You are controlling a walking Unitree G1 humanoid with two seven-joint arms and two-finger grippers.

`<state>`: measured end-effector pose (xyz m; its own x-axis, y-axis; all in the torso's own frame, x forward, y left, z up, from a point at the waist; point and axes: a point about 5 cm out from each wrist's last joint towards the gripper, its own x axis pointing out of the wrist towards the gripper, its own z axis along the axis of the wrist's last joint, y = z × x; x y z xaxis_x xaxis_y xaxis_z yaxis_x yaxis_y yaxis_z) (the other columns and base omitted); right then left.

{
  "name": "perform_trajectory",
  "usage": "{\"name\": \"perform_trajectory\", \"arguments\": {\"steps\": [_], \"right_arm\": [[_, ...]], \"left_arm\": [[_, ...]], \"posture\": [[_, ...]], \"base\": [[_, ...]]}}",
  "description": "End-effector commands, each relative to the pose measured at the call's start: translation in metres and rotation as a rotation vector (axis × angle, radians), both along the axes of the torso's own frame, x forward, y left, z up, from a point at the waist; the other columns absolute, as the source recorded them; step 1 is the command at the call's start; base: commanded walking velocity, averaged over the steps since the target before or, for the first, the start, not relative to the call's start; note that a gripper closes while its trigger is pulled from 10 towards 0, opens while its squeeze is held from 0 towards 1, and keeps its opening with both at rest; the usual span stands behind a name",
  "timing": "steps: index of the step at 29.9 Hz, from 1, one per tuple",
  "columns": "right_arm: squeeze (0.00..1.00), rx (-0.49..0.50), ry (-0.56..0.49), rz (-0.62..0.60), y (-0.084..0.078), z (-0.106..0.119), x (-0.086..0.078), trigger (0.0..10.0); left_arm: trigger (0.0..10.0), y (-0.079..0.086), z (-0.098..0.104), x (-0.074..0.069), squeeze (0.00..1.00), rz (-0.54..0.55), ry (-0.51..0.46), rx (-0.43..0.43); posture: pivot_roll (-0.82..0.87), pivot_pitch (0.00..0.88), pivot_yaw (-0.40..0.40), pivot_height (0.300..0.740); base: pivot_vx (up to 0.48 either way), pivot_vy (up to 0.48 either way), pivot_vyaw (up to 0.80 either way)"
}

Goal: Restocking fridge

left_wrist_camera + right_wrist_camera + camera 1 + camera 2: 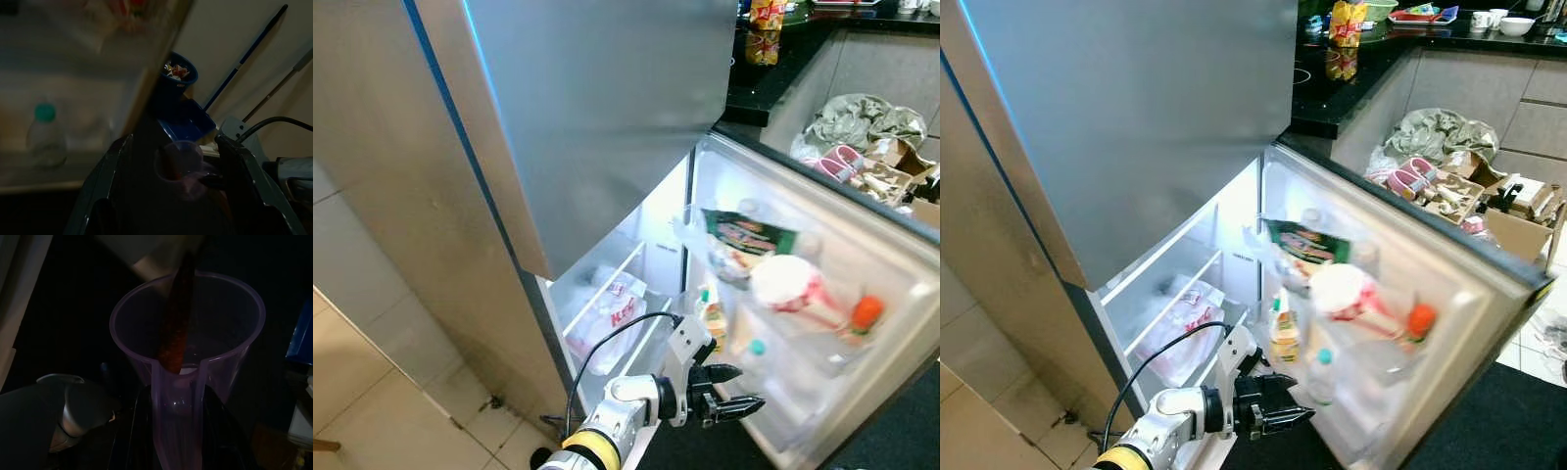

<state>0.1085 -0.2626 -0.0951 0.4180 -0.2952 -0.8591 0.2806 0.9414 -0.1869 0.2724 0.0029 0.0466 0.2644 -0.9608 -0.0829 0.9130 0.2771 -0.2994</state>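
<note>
The fridge's lower door (862,245) stands wide open, its shelves holding a green packet (744,235), a white-lidded tub (788,284), an orange-capped bottle (864,313) and a small teal-capped bottle (756,351). My left gripper (742,389) is open, low in front of the compartment, close to the door's bottom shelf. In the left wrist view its fingers (110,181) spread wide, with a clear purple jug (178,164) beyond them. My right gripper (177,406) is shut on that purple jug (186,333) by its handle. A dark red stick-like item stands inside it.
A plastic bag with red print (612,318) lies on a shelf inside the fridge. A black counter (1351,88) and an open cardboard box of clutter (1449,191) are behind the door. A blue bin (178,76), dustpan and mop handle stand by the wall.
</note>
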Motion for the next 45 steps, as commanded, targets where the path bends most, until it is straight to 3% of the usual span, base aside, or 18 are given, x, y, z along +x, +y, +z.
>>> {"name": "perform_trajectory", "arguments": {"steps": [1,2,4,6,9,12,13,14,15,20,23,24,26,27,29,33,40,45], "right_arm": [[0.0,0.006,0.002,-0.003,0.001,0.0,-0.001,10.0],[0.0,0.006,0.002,-0.003,0.001,0.0,-0.001,10.0],[0.0,0.007,0.002,0.0,0.001,0.0,-0.001,10.0],[0.0,0.007,0.002,0.001,0.001,0.0,-0.001,10.0],[0.0,0.006,-0.006,0.01,0.002,0.0,0.001,10.0],[0.0,0.006,-0.011,0.013,0.002,0.0,0.002,10.0],[0.0,-0.001,-0.036,0.023,0.001,0.002,0.008,10.0],[0.0,-0.001,-0.036,0.023,0.001,0.002,0.008,10.0],[0.0,0.0,-0.053,0.021,0.001,0.003,0.01,10.0],[0.0,0.001,-0.086,0.025,0.0,0.006,0.015,10.0],[0.0,-0.009,-0.146,0.057,-0.001,0.013,0.033,10.0],[0.0,-0.015,-0.209,0.097,0.002,0.02,0.051,10.0],[0.0,-0.015,-0.209,0.097,0.002,0.02,0.051,10.0],[0.0,-0.013,-0.267,0.133,0.006,0.027,0.067,10.0],[0.0,-0.013,-0.267,0.133,0.006,0.027,0.067,10.0],[0.0,0.014,-0.363,0.207,0.021,0.04,0.096,10.0],[0.0,0.028,-0.368,0.212,0.024,0.04,0.099,10.0],[0.0,0.044,-0.367,0.197,0.025,0.04,0.098,10.0]], "left_arm": [[10.0,-0.009,0.011,0.01,0.0,0.048,-0.026,-0.015],[10.0,-0.009,0.011,0.01,0.0,0.048,-0.026,-0.015],[10.0,0.022,0.001,0.019,0.0,0.189,-0.014,0.055],[10.0,0.032,-0.003,0.022,0.0,0.234,-0.013,0.081],[10.0,0.079,-0.024,0.024,0.0,0.453,-0.004,0.268],[10.0,0.091,-0.03,0.023,0.0,0.517,0.012,0.314],[10.0,0.122,-0.048,0.016,0.0,0.675,0.073,0.454],[10.0,0.122,-0.048,0.016,0.0,0.675,0.073,0.454],[10.0,0.134,-0.054,0.012,0.0,0.737,0.074,0.509],[10.0,0.148,-0.062,0.004,0.0,0.809,0.093,0.554],[10.0,0.159,-0.075,-0.011,0.0,0.862,0.144,0.604],[10.0,0.162,-0.082,-0.019,0.0,0.911,0.179,0.604],[10.0,0.162,-0.082,-0.019,0.0,0.911,0.179,0.604],[10.0,0.16,-0.082,-0.02,0.0,0.938,0.185,0.571],[10.0,0.16,-0.082,-0.02,0.0,0.938,0.185,0.571],[10.0,0.156,-0.082,-0.021,0.0,0.921,0.179,0.571],[10.0,0.163,-0.085,-0.023,0.0,0.89,0.16,0.648],[10.0,0.17,-0.08,-0.018,0.0,0.953,0.178,0.59]], "posture": [[-0.14,0.028,0.061,0.74],[-0.14,0.028,0.061,0.74],[-0.14,0.029,0.058,0.74],[-0.14,0.029,0.058,0.74],[-0.13,0.03,0.056,0.74],[-0.13,0.03,0.056,0.74],[-0.13,0.024,0.057,0.74],[-0.13,0.024,0.057,0.74],[-0.13,0.019,0.058,0.74],[-0.12,0.013,0.054,0.74],[-0.11,0.0,0.036,0.74],[-0.11,0.0,0.027,0.74],[-0.11,0.0,0.027,0.74],[-0.1,0.0,0.023,0.74],[-0.1,0.0,0.023,0.74],[-0.1,0.0,0.013,0.74],[-0.09,0.0,0.013,0.74],[-0.1,0.0,0.022,0.74]], "base": [[0.0,0.0,0.0],[0.0,0.0,0.0],[0.0,0.0,0.0],[0.0,0.0,0.0],[0.0,0.0,0.0],[0.0,0.0,0.0],[0.0,0.0,0.0],[0.0,0.0,0.0],[0.0,0.0,0.0],[0.0,0.0,0.0],[0.0,0.0,0.0],[0.0,0.0,0.0],[0.0,0.0,0.0],[0.0,0.0,0.0],[0.0,0.0,0.0],[0.0,0.0,0.68],[0.0,0.0,0.8],[0.0,0.0,0.8]]}}
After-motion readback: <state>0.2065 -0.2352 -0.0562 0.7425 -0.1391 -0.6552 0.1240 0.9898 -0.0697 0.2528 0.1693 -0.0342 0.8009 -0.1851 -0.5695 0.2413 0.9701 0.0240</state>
